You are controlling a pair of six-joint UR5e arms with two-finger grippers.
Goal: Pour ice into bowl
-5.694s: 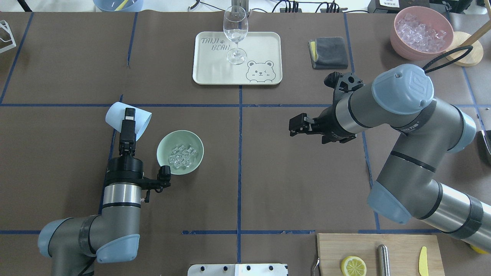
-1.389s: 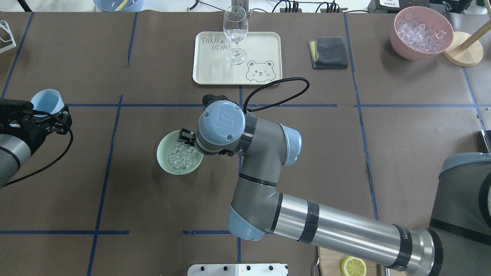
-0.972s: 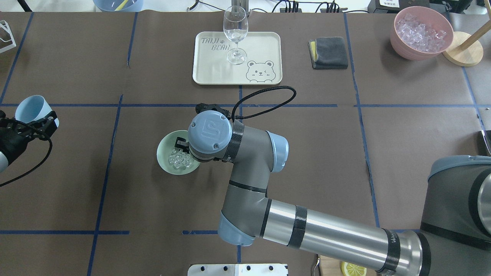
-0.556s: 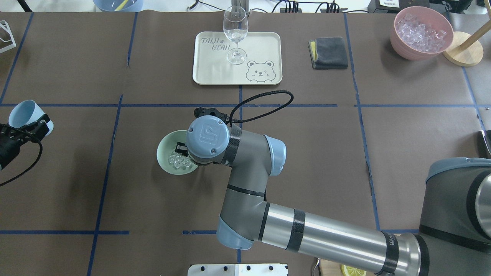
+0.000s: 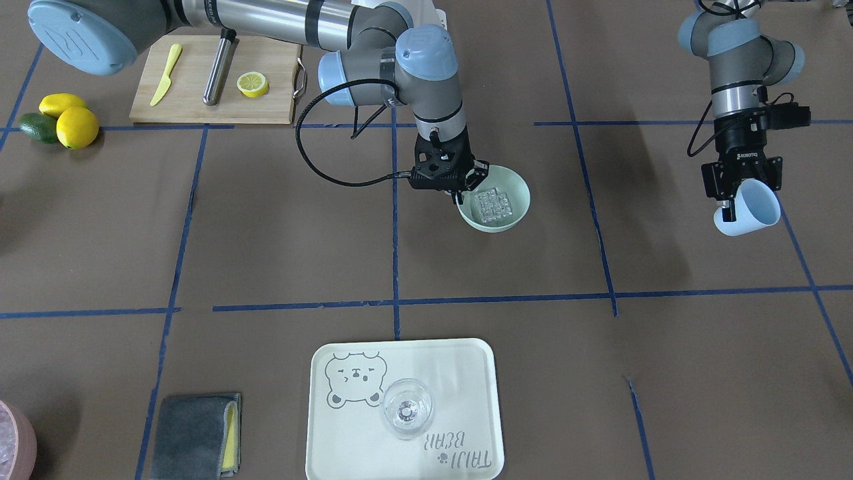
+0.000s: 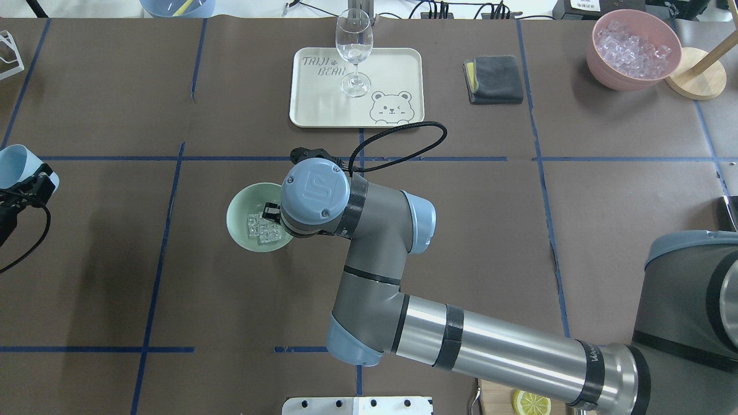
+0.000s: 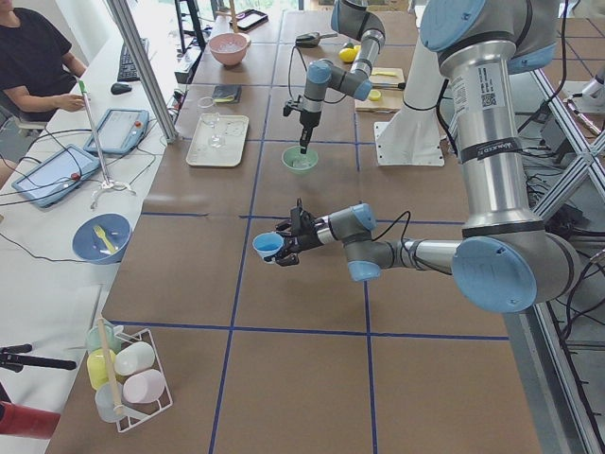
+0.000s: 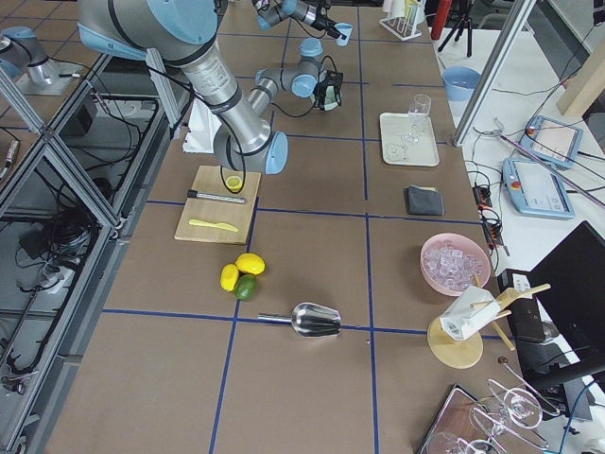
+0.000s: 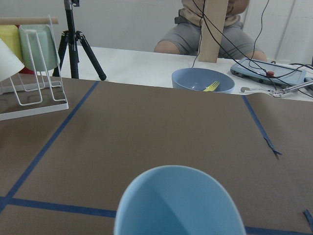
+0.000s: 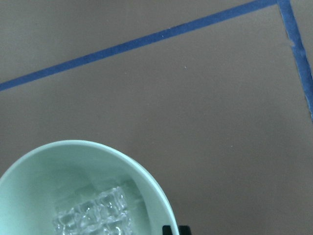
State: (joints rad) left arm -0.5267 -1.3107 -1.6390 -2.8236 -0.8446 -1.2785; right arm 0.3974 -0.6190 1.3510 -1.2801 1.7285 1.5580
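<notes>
The mint-green bowl (image 6: 241, 203) sits left of the table's centre with clear ice (image 6: 260, 229) bunched inside it. In the front-facing view the bowl (image 5: 498, 225) and ice (image 5: 492, 203) show beside my right gripper (image 5: 460, 193), which is shut on the bowl's left rim in that view. The right wrist view shows the bowl (image 10: 73, 166), the ice (image 10: 95, 215) and a fingertip (image 10: 170, 230) at the rim. Off at the table's left, my left gripper (image 5: 736, 193) is shut on a light blue cup (image 5: 750, 210), held above the table; the cup (image 9: 181, 200) looks empty.
A cream tray (image 6: 398, 63) with a stemmed glass (image 6: 354, 46) lies beyond the bowl. A grey cloth (image 6: 493, 79) and a pink bowl (image 6: 633, 49) of ice are at the far right. A cutting board (image 5: 200, 93) holds a lemon half.
The bowl has shifted a little left and away from the robot with my right gripper on its rim, and the ice has bunched up. The left arm has carried the cup further left.
</notes>
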